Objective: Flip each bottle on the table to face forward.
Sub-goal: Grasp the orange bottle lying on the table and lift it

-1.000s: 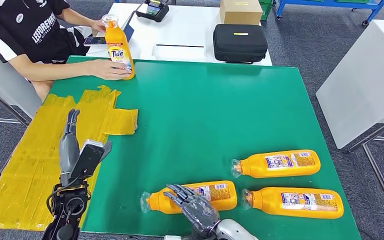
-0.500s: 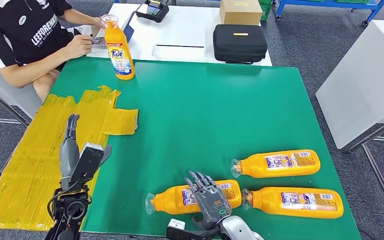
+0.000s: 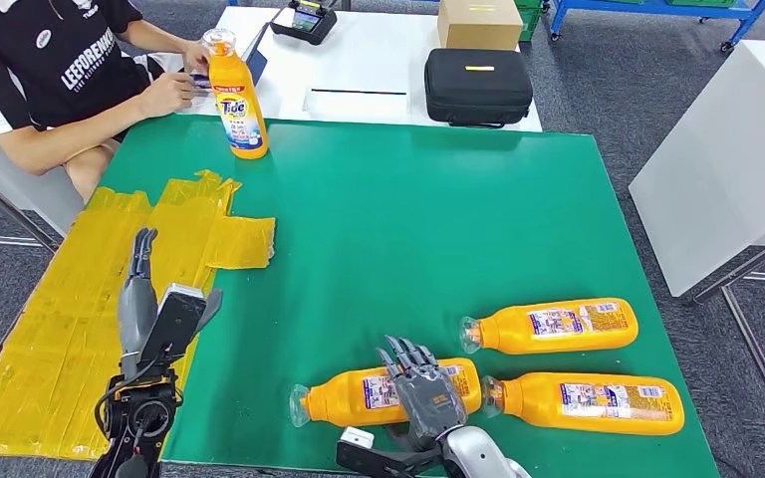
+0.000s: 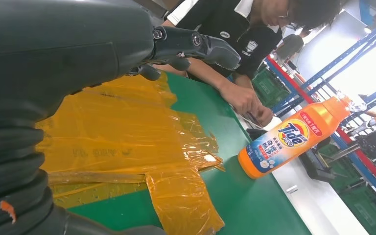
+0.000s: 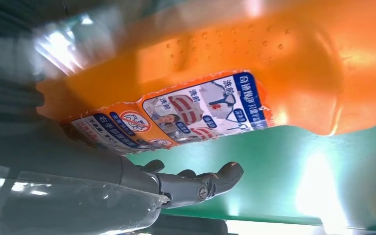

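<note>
The green table [image 3: 408,219] bears yellow tape [image 3: 70,309] under the left hand [image 3: 144,299], which hovers empty with fingers straight and apart. The right hand [image 3: 423,393] lies spread over the near bottle [image 3: 359,396]; whether it grips I cannot tell. Two more bottles [image 3: 553,327] [image 3: 588,402] lie just right of it; an upright bottle [image 3: 236,95] stands far ahead of the left hand.
</note>
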Available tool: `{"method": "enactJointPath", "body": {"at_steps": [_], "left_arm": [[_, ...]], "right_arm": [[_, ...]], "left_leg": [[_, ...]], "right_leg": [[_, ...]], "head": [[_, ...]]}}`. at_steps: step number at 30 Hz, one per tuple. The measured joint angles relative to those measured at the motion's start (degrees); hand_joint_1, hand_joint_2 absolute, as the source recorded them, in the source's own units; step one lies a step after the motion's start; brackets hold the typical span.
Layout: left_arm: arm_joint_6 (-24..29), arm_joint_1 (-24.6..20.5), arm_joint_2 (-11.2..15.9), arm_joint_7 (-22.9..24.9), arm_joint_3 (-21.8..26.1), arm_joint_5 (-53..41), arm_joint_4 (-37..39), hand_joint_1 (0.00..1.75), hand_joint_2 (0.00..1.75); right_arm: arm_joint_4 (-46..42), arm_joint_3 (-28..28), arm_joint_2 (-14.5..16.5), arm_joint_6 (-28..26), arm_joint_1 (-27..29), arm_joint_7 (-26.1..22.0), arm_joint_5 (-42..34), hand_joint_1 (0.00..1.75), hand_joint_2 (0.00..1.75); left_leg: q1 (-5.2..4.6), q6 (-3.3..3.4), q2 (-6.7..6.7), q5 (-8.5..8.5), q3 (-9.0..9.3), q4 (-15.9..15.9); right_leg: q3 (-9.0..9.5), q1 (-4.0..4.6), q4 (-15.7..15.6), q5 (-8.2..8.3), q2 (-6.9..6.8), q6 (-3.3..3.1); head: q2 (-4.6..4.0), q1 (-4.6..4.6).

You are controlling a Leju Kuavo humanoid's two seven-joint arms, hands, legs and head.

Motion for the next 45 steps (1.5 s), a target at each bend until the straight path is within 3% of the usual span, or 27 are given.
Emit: {"method": "enactJointPath", "body": {"at_steps": [14,15,16,19,20,21,35,39,45], "left_arm": [[-0.3,-0.8,-0.4,0.0,0.0,0.8,0.7,0.0,1.75],[-0.3,-0.9,-0.4,0.0,0.0,1.0,0.9,0.0,1.75],[-0.3,-1.1,-0.4,0.0,0.0,1.2,1.0,0.0,1.75],[-0.3,-1.6,-0.5,0.0,0.0,1.7,1.3,0.0,1.75],[-0.3,-1.8,-0.5,0.0,0.1,1.9,1.5,0.0,1.75],[-0.3,-1.9,-0.5,0.0,0.1,2.2,1.7,0.0,1.75],[-0.9,-2.6,-0.5,0.2,0.2,5.1,2.7,0.0,1.75],[-1.7,-2.5,-0.5,0.0,0.2,6.2,2.7,0.0,1.75],[-3.8,-1.0,-0.6,-1.2,0.2,8.7,1.5,0.0,1.75]], "right_arm": [[-1.4,-2.1,0.1,3.8,1.6,4.7,2.0,0.04,1.75],[-1.4,-2.2,0.1,4.5,1.5,4.7,2.0,0.12,1.75],[-1.4,-2.3,0.1,5.3,1.4,4.7,1.9,0.38,1.75],[-0.6,-2.3,0.0,7.5,0.7,4.6,1.5,1.45,1.75],[-0.2,-2.3,0.0,8.0,0.5,4.5,1.4,1.63,1.75],[0.3,-2.3,0.0,8.3,0.3,4.4,1.3,1.71,1.75],[3.9,-2.1,-0.1,9.0,-2.6,4.1,0.7,1.75,1.75],[3.9,-3.2,0.7,3.8,-2.3,4.4,1.1,1.75,1.75],[2.8,-8.7,3.5,-4.8,-0.6,0.1,-3.4,1.75,1.75]], "left_leg": [[0.0,0.0,0.0,0.0,0.04,0.0],[0.0,0.0,0.0,0.0,0.05,0.0],[0.0,0.0,0.01,0.0,0.07,0.0],[0.0,-0.01,0.02,-0.02,0.21,0.0],[0.0,-0.02,0.02,-0.04,0.28,0.0],[0.0,-0.04,0.03,-0.08,0.35,0.0],[0.0,-0.05,0.04,-0.5,1.42,0.0],[0.0,-0.04,0.04,-0.5,1.33,0.0],[0.0,-0.02,0.0,-0.48,1.12,0.0]], "right_leg": [[0.01,0.0,0.0,0.0,0.0,0.0],[0.02,0.0,0.0,0.0,0.0,0.0],[0.04,0.0,0.0,0.0,0.0,0.0],[0.14,0.0,0.0,-0.01,0.01,-0.01],[0.19,0.01,0.0,-0.02,0.01,-0.01],[0.25,0.01,0.0,-0.05,0.01,-0.04],[0.76,0.02,-0.1,-0.5,0.02,0.01],[1.24,0.02,-0.1,-0.46,0.02,0.04],[1.13,0.01,-0.1,-0.46,0.01,0.04]], "head": [[0.0,-0.01],[0.0,-0.01],[0.0,-0.01],[0.0,-0.01],[0.0,-0.01],[0.0,-0.01],[0.0,-0.01],[0.0,-0.01],[0.0,0.0]]}}
